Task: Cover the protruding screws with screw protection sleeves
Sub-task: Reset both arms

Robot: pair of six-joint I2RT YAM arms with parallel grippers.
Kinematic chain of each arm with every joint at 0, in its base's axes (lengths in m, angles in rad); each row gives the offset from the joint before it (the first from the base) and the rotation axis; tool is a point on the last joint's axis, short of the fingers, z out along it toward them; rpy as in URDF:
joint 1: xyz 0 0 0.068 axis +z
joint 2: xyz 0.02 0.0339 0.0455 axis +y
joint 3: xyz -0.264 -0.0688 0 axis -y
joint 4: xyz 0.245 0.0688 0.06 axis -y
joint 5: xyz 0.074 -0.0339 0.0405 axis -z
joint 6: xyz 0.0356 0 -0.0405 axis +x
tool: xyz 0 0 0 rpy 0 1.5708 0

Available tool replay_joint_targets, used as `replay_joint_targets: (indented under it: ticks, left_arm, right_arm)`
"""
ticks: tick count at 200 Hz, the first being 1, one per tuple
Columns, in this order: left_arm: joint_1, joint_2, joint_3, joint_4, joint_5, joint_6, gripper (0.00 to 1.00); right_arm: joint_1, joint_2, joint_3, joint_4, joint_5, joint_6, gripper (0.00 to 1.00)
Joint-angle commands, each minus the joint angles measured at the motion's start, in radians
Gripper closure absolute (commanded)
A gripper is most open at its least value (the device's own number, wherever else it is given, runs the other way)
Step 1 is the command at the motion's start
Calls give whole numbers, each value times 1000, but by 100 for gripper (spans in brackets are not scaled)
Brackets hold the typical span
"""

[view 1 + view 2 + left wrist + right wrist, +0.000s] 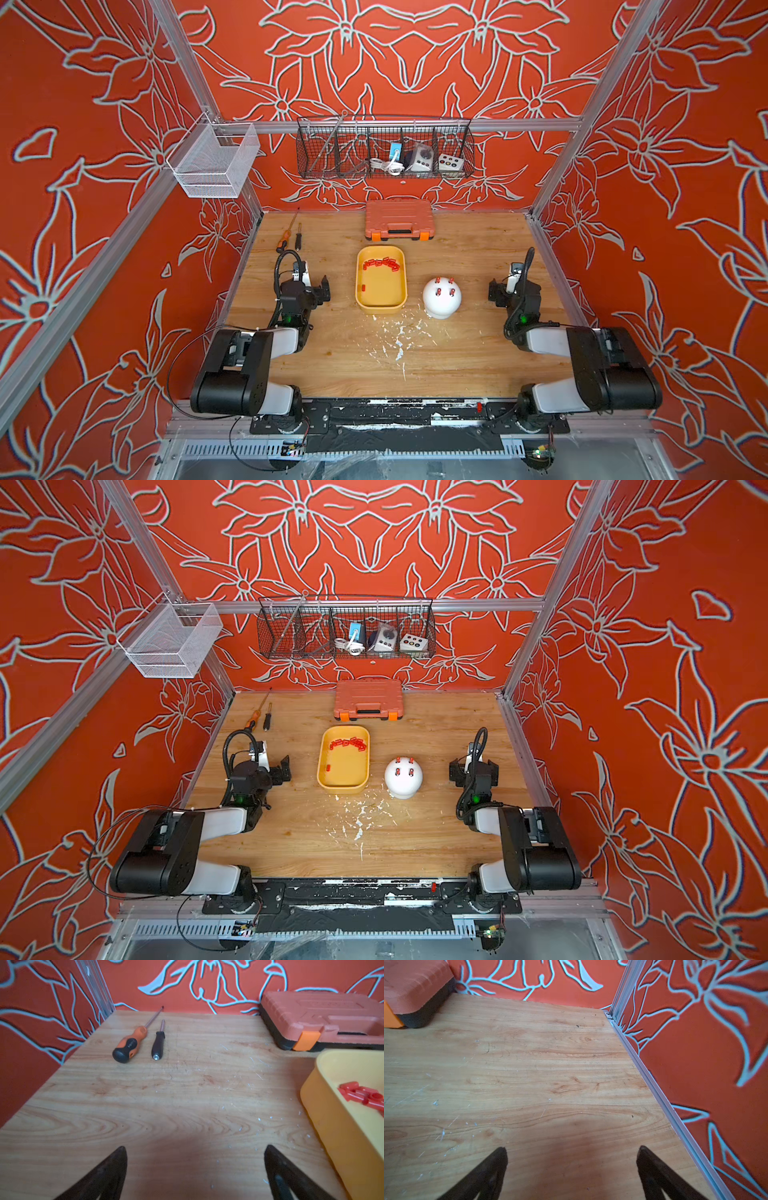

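A white dome (441,307) (403,788) stands right of centre on the wooden table. Several red screw protection sleeves (437,292) (397,772) stand upright on its top, over the protruding screws, whose metal is hidden. More sleeves (381,264) (361,1095) lie heaped at the far end of a yellow tray (360,299) (332,1126), and one lies alone (363,287). My left gripper (325,286) (195,1148) hangs open left of the tray, holding nothing. My right gripper (493,291) (572,1148) hangs open right of the dome, also holding nothing.
An orange tool case (399,219) (322,1018) sits at the back centre. Two screwdrivers (286,237) (129,1045) lie at the back left. A black wire basket (384,151) and a white mesh basket (214,160) hang above. White flecks (399,340) dot the table's front.
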Motion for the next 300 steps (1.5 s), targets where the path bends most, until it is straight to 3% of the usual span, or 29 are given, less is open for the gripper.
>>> replay_joint_targets:
  ticks: [1,124,143,164,176,190,196,205,300]
  left_arm:
    - [1,-5,-2,-41,19,-19,0]
    - [13,-6,-4,-39,43,-19,0]
    - [-7,-29,-84,88,73,13,0]
    - [-25,-38,-194,275,84,36,0]
    - [-25,-32,-137,167,49,25,0]
    - [-20,5,2,-35,6,0,0]
    - [5,-1,-11,-13,45,-16,0]
    - [10,-14,-21,-18,4,-33,0]
    - [9,-5,-8,-28,-20,-43,0]
  right_arm:
    - [-2,-5,11,12,-30,10,2]
    - [-3,-6,12,5,-29,10,1]
    - [-1,-13,-2,28,-49,3,1]
    - [1,-60,-145,244,-101,-20,1]
    - [-1,-50,-166,289,-1,19,1]
    - [-1,-16,-96,198,82,53,2]
    - [-1,-1,-46,125,95,56,1]
    - [14,-8,2,23,111,45,2]
    - [27,3,-1,45,96,23,2]
